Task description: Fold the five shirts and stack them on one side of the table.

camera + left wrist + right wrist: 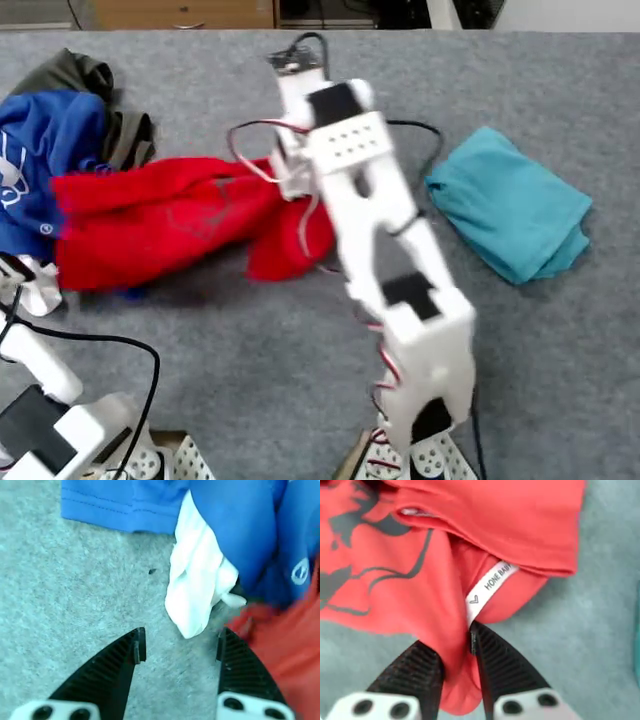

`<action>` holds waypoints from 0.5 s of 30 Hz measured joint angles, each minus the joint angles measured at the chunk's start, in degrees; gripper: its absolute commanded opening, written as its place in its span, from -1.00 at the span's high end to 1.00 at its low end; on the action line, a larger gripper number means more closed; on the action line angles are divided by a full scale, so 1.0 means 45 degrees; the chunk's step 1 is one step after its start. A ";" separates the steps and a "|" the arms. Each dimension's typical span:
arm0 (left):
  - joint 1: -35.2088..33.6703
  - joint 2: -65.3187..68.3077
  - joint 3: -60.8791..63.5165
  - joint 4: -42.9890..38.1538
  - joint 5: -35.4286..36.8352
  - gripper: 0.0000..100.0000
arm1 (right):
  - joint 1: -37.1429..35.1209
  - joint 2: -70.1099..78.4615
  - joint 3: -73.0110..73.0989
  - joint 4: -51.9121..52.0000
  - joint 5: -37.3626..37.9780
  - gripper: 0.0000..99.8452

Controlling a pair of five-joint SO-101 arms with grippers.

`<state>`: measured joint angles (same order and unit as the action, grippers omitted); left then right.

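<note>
Right now your right gripper (451, 642) is closed on a fold of the crumpled red cotton shirt with a dark printed graphic (160, 225), its 2 black ribbed fingers pressed against the fabric from either side, just below the shirt's white sewn-in neck label (487, 587). From the high view, that white arm stretches from the near edge of the grey felt-covered table (560, 380) out to the right-hand end of the red shirt, which lies spread across the middle-left of the surface. Your left gripper (181, 637) is spread wide with nothing between its fingers, and it hangs over bare felt at the near left of the table. Just ahead of its fingertips lies a small bunched white fabric piece (197, 580), touching a rumpled royal-blue shirt with a white emblem (40, 150) on one side, with the edge of the red shirt close by on the other. You can see the blue shirt heaped at the far left, partly overlapped by the red one. Behind it, at the far left corner, sits a dark olive-grey shirt in a loose pile (95, 85). Well apart from that cluster, on the right side of the table, 1 folded teal shirt (510, 210) lies flat by itself.
</note>
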<state>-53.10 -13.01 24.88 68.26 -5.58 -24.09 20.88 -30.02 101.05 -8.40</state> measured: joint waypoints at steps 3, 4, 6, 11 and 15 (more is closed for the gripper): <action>0.0195 0.0000 -0.0410 0.0000 0.0840 0.52 | 0.0586 -0.2051 0.2168 0.0000 0.0762 0.99; 0.0430 0.0000 -0.0508 0.0000 0.1055 0.52 | 0.0781 -0.2696 0.2794 0.0000 0.0938 0.99; 0.0996 0.0000 -0.0606 -0.0039 0.1328 0.52 | 0.1211 -0.3868 0.3927 0.0000 0.1309 0.99; 0.2676 0.0000 -0.0606 -0.0899 0.1993 0.52 | 0.2208 -0.6056 0.6349 0.0000 0.2462 0.99; 0.3849 0.0000 -0.0606 -0.1563 0.2755 0.52 | 0.2305 -0.6447 0.7795 0.0000 0.2696 0.99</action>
<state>-35.78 -13.01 22.15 61.23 6.81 -13.71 -8.13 5.05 101.05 3.74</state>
